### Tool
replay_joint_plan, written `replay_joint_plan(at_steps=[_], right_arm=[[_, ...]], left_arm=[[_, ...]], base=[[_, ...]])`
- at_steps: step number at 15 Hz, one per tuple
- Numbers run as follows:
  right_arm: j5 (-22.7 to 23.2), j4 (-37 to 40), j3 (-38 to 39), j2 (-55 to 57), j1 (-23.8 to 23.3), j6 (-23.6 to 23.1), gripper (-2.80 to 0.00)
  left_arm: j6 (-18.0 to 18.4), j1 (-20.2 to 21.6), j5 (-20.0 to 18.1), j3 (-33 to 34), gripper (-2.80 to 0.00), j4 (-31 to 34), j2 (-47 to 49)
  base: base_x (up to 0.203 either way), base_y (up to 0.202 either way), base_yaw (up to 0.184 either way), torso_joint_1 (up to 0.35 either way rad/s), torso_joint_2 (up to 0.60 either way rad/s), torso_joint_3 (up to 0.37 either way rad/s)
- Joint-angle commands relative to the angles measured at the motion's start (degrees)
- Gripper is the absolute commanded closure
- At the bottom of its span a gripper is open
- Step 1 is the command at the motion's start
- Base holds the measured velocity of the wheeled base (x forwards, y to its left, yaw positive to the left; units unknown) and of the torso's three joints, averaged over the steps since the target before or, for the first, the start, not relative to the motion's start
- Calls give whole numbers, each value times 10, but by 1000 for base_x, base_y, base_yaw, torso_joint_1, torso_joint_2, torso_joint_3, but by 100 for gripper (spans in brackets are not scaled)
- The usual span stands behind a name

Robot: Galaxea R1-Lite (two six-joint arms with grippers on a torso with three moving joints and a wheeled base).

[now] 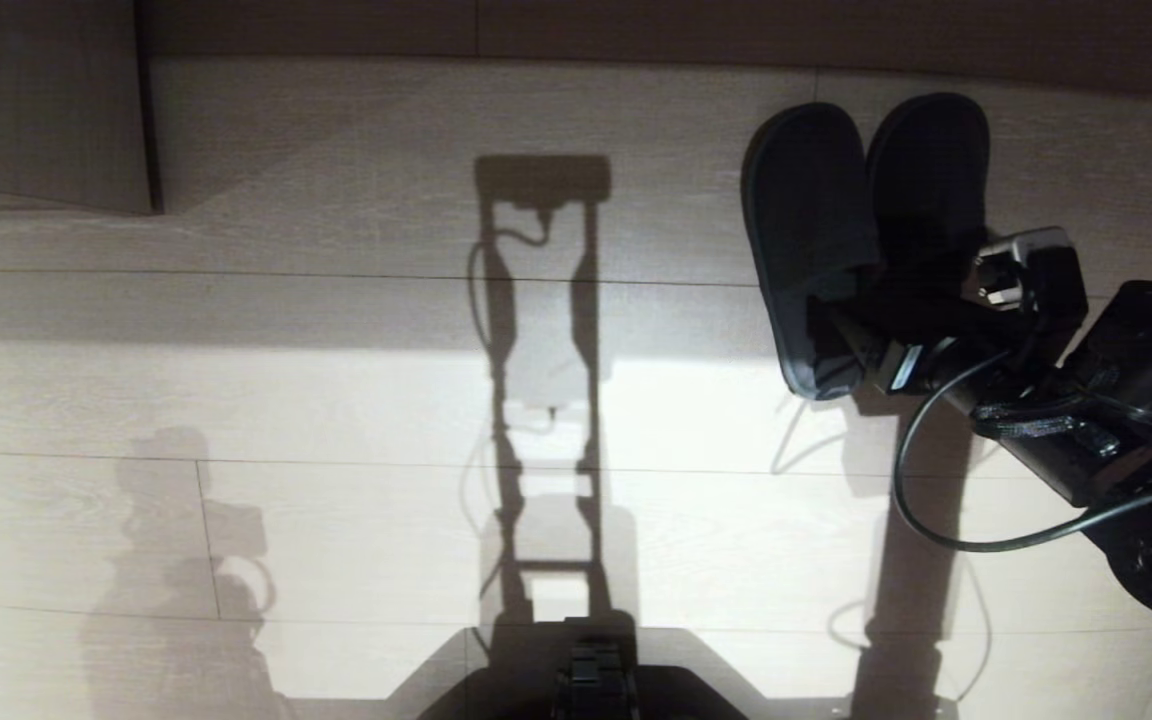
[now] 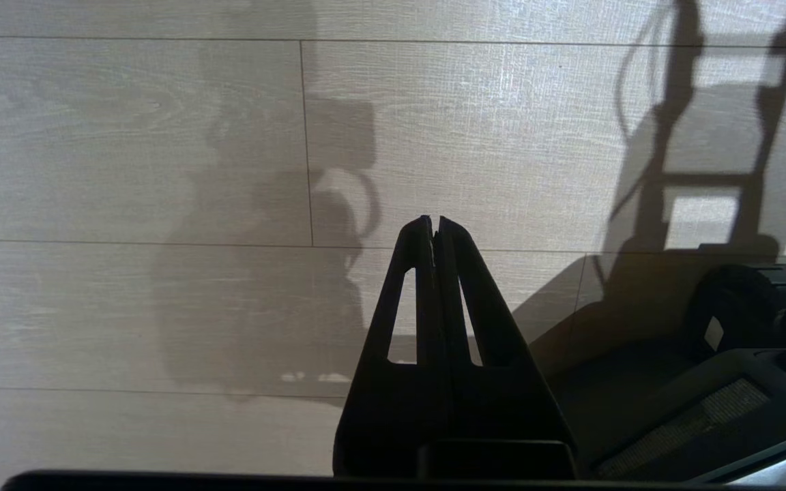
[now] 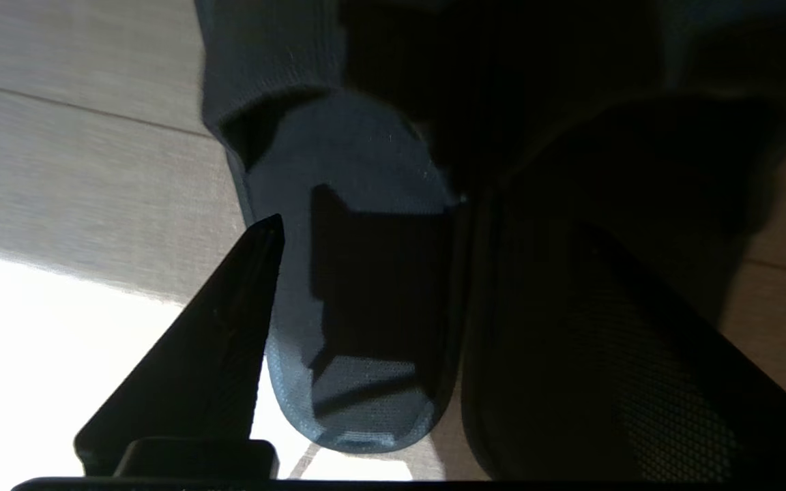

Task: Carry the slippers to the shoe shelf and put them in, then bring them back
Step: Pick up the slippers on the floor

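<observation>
Claws differed in state. The right claw (image 1: 841, 345) sat at the heel ends of the pair of flat dark slate-blue slide slippers (image 1: 816, 240), and its jaws stood apart: in the right wrist view one black finger (image 3: 229, 341) lay outside the edge of the nearer slipper (image 3: 359, 300), with that slipper's lighter grey-blue insole and the heel of its mate filling the gap across to the other, blurred finger. Whether the fingers pressed on the slippers could not be told. The slippers lay side by side and touching on the pale wood-grain plank floor (image 1: 336, 400), toe bands pointing away from the robot, far to the right in the head view. A black cable (image 1: 926, 520) looped from the right arm above the floor.

The left claw (image 2: 435, 228) hung clenched and empty, its two black fingers pressed together above bare floor, close beside the robot's dark base (image 2: 741, 327).

A bright patch of light crossed the floor, and the robot's shadow (image 1: 541, 400) fell along its middle. A brown board panel (image 1: 41, 100) filled the far left corner, and a dark strip ran along the far edge beyond the slippers.
</observation>
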Motion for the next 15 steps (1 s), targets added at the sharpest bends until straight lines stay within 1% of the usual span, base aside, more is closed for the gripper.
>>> replay_joint_plan(at_steps=[1, 3, 5, 8, 11, 12, 15], right_arm=[[1, -7, -18, 26, 1, 4, -280], [3, -46, -41, 39, 1, 21, -280], [1, -62, -50, 50, 1, 21, -280], [-2, -119, -92, 98, 0, 20, -280], [-2, -148, -132, 130, -1, 20, -280], [-2, -154, -145, 141, -2, 19, 0], [-1, -160, -169, 160, -3, 15, 0]], left_arm=[[0, 1, 0, 0, 0, 0, -1], [0, 0, 0, 0, 0, 0, -1], [-1, 1, 0, 0, 0, 0, -1], [-1, 0, 0, 0, 0, 0, -1], [-1, 0, 0, 0, 0, 1, -1], [-2, 0, 0, 0, 0, 0, -1], [-2, 1, 0, 0, 0, 1, -1]], base=[[0, 0, 0, 0, 0, 0], [0, 0, 0, 0, 0, 0], [0, 0, 0, 0, 0, 0], [0, 0, 0, 0, 0, 0], [0, 0, 0, 0, 0, 0], [0, 0, 0, 0, 0, 0], [0, 0, 0, 0, 0, 0]])
